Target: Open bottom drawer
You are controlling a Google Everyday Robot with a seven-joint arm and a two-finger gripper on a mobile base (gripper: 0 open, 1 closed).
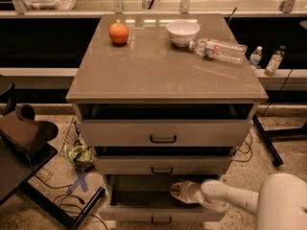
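Observation:
The bottom drawer (144, 213) is the lowest grey-beige front with a small black bar handle (161, 220). It stands pulled out from the cabinet, its dark inside showing. My gripper (175, 190) is at the end of the white arm that comes in from the lower right. It reaches over the drawer's front edge into the open drawer, just right of centre. The middle drawer (162, 166) and top drawer (163, 133) above it also stand a little out.
On the cabinet top (158, 71) are an orange fruit (118, 33), a white bowl (183, 32) and a plastic bottle lying on its side (218, 49). A dark chair (24, 138) stands at left. Cables and litter lie on the floor at left.

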